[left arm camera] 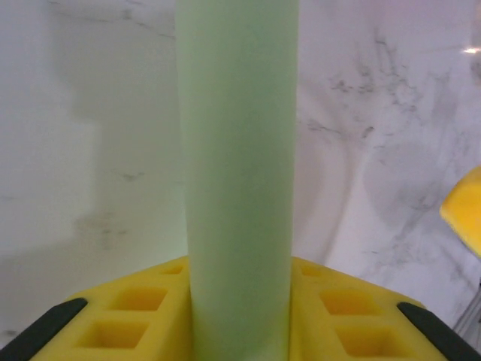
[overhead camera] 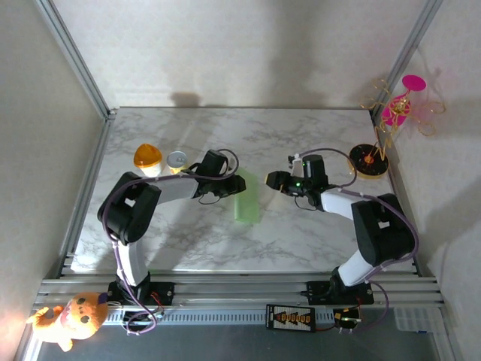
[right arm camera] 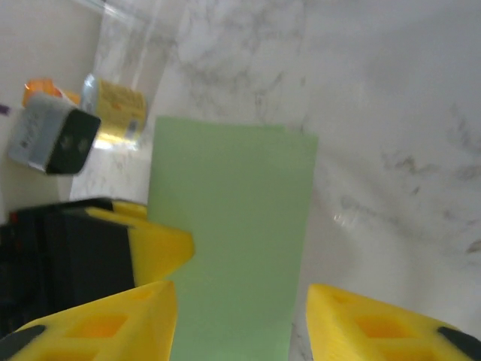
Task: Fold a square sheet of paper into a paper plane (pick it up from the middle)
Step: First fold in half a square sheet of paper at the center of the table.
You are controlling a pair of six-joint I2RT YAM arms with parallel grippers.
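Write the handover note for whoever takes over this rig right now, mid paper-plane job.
Left gripper: part open, with the square sheet of paper between its fingers. The sheet looks doubled over into a narrow strip.
Right gripper: open, with its fingers short of the strip, to its right. It isn't touching the strip.
Done: the sheet is between the left fingers.
Left: all the folding. No sharp crease or pointed tip shows yet.

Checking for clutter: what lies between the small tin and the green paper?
The left pincer, reaching to the green paper, as the top view shows.
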